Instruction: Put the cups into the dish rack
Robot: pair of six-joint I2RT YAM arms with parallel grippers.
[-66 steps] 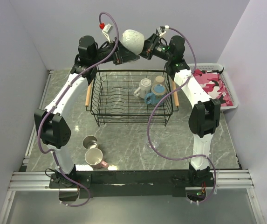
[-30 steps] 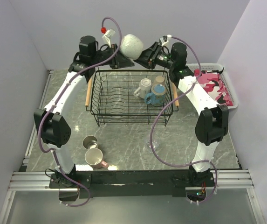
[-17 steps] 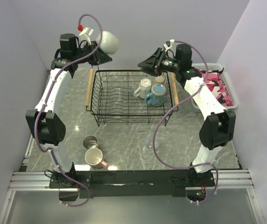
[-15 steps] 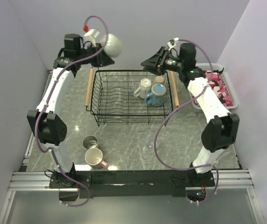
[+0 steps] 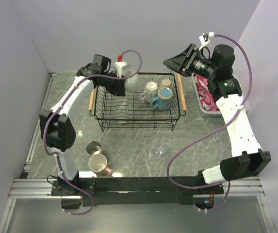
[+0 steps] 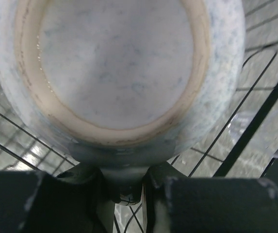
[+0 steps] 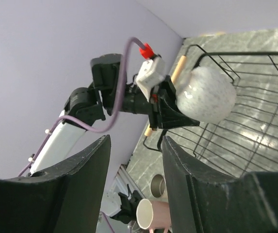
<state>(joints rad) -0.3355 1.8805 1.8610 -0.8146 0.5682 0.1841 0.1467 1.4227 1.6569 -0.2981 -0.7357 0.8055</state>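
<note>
Grips a speckled white mug (image 5: 132, 81) in the left gripper (image 5: 122, 87), with the jaws drawn almost fully together on a part at the mug's edge (rim or handle, cannot tell which from the wrist view). Holds that mug over the far middle of the dish rack (image 5: 135, 129), well in from the left wooden handle (image 5: 92, 100), tipped so that the base faces the left wrist camera. Cannot tell whether the mug touches the wires below it.

Carries the right gripper (image 5: 169, 61) high above the far right corner of the rack, with the jaws standing partly apart and nothing between them. Points it leftward, toward the left gripper and the mug, well apart from both.

Has three cups already in the rack's far right part: a second white mug (image 5: 150, 91), a blue mug (image 5: 161, 100) just near of it, and a tan cup (image 5: 166, 83) at the far right corner.

Has three more on the counter (image 5: 129, 145) near of the rack: a steel cup (image 5: 94, 147) and a pink mug (image 5: 99, 165) close together at the near left, and a clear glass (image 5: 157, 150) toward the middle, well apart from those two.

Shows a white basket (image 5: 204, 112) with pink camouflage cloth (image 5: 204, 94) right of the rack, partly behind the right arm.
</note>
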